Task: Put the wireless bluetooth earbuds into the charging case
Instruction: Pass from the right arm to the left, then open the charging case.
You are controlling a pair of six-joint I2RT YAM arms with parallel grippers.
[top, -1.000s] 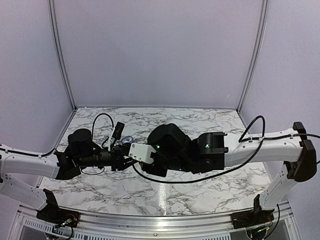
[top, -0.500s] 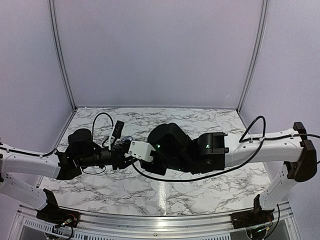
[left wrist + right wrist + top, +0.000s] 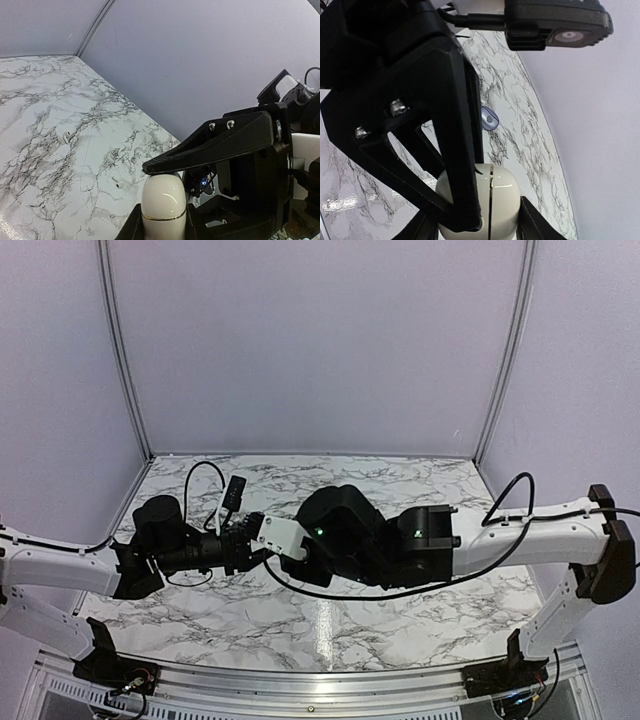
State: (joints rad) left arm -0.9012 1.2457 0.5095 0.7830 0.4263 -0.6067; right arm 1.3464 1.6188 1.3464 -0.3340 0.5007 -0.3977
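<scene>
Nothing inserted yet: both earbuds [image 3: 118, 182] lie loose on the table [image 3: 40, 90], well apart from the case [image 3: 164, 200]. Case is closed, lid seam shut, pinched between the left gripper [image 3: 164, 222] and the right gripper [image 3: 480, 220] together. From overhead, the arms hide the case; a small purple object [image 3: 489, 118] on the table can't be identified.

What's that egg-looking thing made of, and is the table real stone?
The charging case looks like smooth, glossy cream plastic: light gleams off its rounded shell, and a thin gold-coloured line rings the seam. The table is white with grey veins like marble and slightly shiny; real stone or a printed sheet, its look cannot say.
</scene>
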